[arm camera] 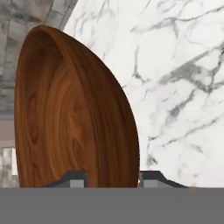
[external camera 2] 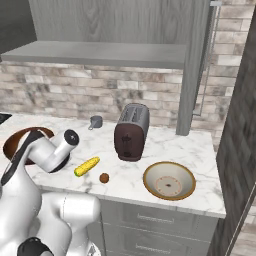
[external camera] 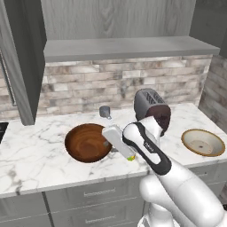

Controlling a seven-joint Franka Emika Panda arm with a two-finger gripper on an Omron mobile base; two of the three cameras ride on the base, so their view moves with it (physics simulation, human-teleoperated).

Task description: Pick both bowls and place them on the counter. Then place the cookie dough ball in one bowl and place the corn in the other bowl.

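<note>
Pincer: in my hand view the pincer (arm camera: 111, 180) straddles the rim of the dark wooden bowl (arm camera: 74, 113), one dark fingertip (arm camera: 74, 178) inside the wall, the other outside, so I'm clamped on that rim.
Dark wooden bowl: deep, glossy, reddish-brown with strong grain rings; it is held tilted in my pincer above the marble table (external camera: 35, 155) at my left side, mouth up, and from the left base view (external camera: 87, 142) my wrist comes in over its right edge.
Tan bowl: shallower and wider, tan outside, cream inside with a small darker ring at the bottom (external camera 2: 169, 180); it rests on the table near the front edge, well apart from the wooden bowl, to the right of the toaster (external camera 2: 132, 132).
Corn: a small yellow cob with a greenish end (external camera 2: 87, 166), lying flat on the table in front of the toaster, just beside my forearm.
Cookie dough ball: a tiny brown sphere (external camera 2: 104, 177), right of the corn and near it, closer to the table's front edge, not touching it.
Mug: a small grey mug (external camera: 105, 111) stands near the brick wall, behind the wooden bowl.
Shelf: a plain grey shelf (external camera: 128, 48) runs above the brick.
</note>
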